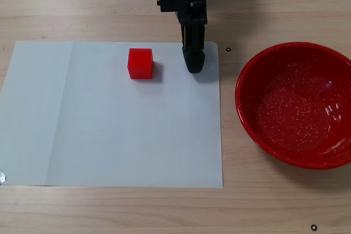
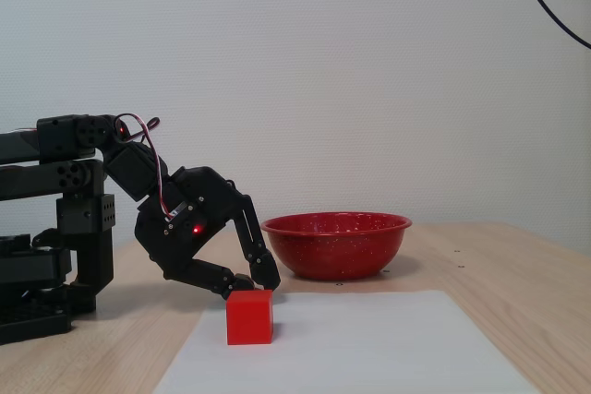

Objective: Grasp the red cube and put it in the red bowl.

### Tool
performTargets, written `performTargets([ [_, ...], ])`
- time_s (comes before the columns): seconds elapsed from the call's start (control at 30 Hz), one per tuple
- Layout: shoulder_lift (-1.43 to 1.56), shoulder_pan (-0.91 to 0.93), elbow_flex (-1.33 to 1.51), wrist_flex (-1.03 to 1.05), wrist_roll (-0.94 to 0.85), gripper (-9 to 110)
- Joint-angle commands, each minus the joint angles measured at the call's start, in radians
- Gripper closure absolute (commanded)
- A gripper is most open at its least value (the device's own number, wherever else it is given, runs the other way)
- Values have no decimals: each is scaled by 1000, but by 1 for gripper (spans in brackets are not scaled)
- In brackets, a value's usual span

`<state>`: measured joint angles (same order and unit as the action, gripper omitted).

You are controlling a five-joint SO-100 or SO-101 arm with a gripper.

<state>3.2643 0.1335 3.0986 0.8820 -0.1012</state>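
Note:
The red cube [image 1: 140,63] sits on a white paper sheet [image 1: 109,130] near its far edge. It also shows in the side fixed view [image 2: 249,316], at the sheet's left. My black gripper [image 1: 193,65] reaches down to the sheet just right of the cube, apart from it. Its fingers are together and hold nothing. In the side fixed view the gripper [image 2: 259,285] is low, just behind the cube. The red bowl [image 1: 296,108] stands empty on the wood table right of the sheet, and it also shows in the side fixed view [image 2: 337,246].
The wooden table [image 1: 109,4] carries the sheet [image 2: 369,348]. The arm's base and folded links [image 2: 55,228] stand at the left of the side fixed view. A small black mark [image 1: 228,49] lies between the sheet and the bowl.

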Motion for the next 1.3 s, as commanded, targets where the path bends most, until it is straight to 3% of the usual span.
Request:
performTargets([
  [0.0, 12, -12, 5, 9, 21, 101],
  [0.87, -32, -12, -8, -26, 58, 101],
  [1.27, -189, -46, -206, 107, 95, 101],
])
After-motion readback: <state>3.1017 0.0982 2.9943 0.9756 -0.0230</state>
